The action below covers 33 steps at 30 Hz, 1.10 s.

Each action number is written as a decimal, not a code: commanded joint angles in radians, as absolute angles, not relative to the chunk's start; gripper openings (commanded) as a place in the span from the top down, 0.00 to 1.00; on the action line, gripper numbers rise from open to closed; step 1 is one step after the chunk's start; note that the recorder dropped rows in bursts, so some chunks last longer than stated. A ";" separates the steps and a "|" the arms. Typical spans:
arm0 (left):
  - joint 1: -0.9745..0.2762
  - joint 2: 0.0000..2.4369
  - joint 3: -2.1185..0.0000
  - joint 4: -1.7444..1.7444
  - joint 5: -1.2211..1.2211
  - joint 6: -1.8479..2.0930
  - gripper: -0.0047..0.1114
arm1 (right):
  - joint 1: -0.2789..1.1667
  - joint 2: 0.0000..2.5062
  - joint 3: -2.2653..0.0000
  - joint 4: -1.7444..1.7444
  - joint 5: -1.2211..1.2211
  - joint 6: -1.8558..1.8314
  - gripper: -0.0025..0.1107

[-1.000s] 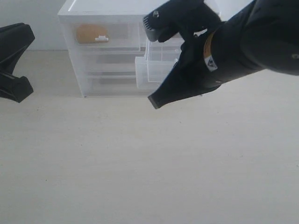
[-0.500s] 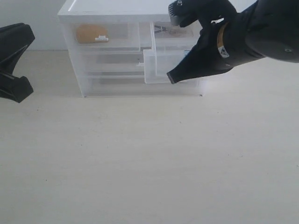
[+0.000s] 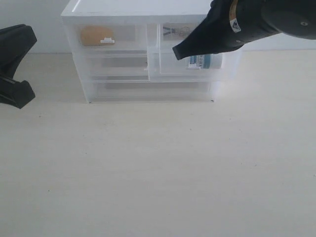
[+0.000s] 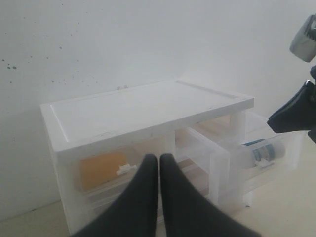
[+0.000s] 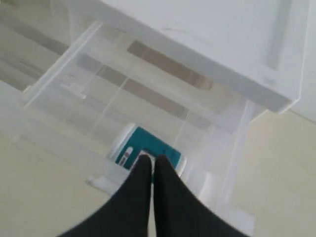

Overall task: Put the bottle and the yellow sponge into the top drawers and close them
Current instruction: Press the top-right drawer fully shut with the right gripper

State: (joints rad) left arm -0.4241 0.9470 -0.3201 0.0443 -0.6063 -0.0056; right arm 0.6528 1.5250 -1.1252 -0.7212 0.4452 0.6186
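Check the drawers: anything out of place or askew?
The right top drawer sticks out of the unit, the bottle lying on its side inside. The left top drawer sits flush, yellow sponge inside.

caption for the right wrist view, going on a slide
Shut right gripper at the front of the pulled-out top drawer, with the teal-labelled bottle lying inside.
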 commanded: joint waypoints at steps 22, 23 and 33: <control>-0.430 0.951 -0.316 0.033 -0.606 -0.015 0.93 | 0.549 1.685 -1.149 -0.752 0.176 0.619 0.96; -0.430 0.951 -0.316 0.033 -0.606 -0.015 0.93 | 0.547 1.702 -1.166 -0.752 0.172 0.619 0.96; -0.430 0.951 -0.316 0.033 -0.605 -0.008 0.93 | 0.539 1.850 -1.366 -0.781 0.215 0.632 0.96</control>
